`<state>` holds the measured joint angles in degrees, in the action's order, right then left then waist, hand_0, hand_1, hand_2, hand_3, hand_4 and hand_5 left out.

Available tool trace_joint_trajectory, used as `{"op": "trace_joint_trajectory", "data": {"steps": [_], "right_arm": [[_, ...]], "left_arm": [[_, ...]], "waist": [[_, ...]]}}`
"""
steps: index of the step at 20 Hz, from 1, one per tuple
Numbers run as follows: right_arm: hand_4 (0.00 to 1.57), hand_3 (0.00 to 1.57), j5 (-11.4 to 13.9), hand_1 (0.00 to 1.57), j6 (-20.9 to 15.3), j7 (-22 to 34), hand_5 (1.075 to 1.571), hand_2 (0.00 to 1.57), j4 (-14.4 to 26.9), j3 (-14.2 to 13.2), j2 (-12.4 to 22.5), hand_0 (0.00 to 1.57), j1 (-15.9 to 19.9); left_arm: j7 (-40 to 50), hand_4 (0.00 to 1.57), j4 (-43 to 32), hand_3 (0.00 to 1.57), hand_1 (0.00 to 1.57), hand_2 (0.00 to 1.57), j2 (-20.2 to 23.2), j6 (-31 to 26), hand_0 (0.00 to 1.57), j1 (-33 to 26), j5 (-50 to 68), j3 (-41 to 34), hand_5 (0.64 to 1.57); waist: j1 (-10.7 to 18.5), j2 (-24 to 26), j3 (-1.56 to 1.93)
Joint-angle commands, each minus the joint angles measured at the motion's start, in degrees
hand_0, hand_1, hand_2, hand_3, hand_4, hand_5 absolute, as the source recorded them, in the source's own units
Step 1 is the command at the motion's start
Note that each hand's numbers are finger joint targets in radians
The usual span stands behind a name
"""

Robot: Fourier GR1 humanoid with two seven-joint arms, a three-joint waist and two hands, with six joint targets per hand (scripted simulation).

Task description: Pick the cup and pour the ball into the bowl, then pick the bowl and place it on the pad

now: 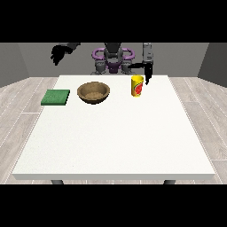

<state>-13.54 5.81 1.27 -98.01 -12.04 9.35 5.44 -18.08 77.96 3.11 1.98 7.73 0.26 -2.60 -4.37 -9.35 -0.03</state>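
Bare table (115, 142) fills the view nearest the camera; everything in play sits along its far half. At the left lies the green pad (56, 97), flat, with the hand at the view's left (57, 54) raised well above and behind it, holding nothing; whether its fingers are curled or straight I cannot tell. Next comes the wooden bowl (93, 92), upright and just right of the pad, apart from it. Further right stands the yellow cup (137, 85), upright; the ball is not visible from here. The hand at the view's right (146, 73) hangs just beside the cup's upper right edge, fingers pointing down, not clamped on it.

The step in hand looks like the grasp. To do it well, the hand should settle around the cup's side, close evenly, and lift it straight before tilting over the bowl.
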Motion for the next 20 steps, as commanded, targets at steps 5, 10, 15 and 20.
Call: {"op": "trace_joint_trajectory", "data": {"steps": [5, 10, 15, 20], "right_arm": [[0.67, 0.00, -1.9, 0.00, 4.4, -3.4, 1.562, 0.00, 8.8, -3.6, 3.5, 0.00, 2.3], [0.67, 0.00, 0.5, 0.00, 4.2, -6.1, 1.563, 0.00, 9.6, -1.7, 2.0, 0.00, 1.4], [0.68, 0.00, -2.3, 0.00, 4.7, -2.2, 1.569, 0.00, 9.6, -3.7, 4.1, 0.00, 3.4], [0.64, 0.07, -8.7, 0.00, 8.7, 0.1, 1.568, 0.00, 4.8, -6.6, 7.5, 0.00, 4.5]], "left_arm": [[-8.9, 0.17, -17.7, 0.00, 0.00, 0.00, 0.0, -1.0, 0.00, 6.4, -0.7, -2.3, 1.422], [-17.6, 0.21, -28.1, 0.00, 0.00, 0.00, 0.0, -1.0, 0.00, 9.0, -0.1, -5.0, 1.435], [-18.0, 1.01, -37.2, 0.00, 0.70, 0.64, 1.3, 1.3, 0.70, 14.7, -0.6, -6.9, 1.553], [-26.1, 1.33, -41.3, 1.57, 1.26, 1.57, 4.3, 9.1, 1.26, 15.1, -3.9, -9.4, 1.483]], "waist": [[0.2, 1.4, 0.02], [-0.8, -0.1, 0.01], [-2.0, 0.7, 0.01], [-7.0, -3.8, -0.03]]}}
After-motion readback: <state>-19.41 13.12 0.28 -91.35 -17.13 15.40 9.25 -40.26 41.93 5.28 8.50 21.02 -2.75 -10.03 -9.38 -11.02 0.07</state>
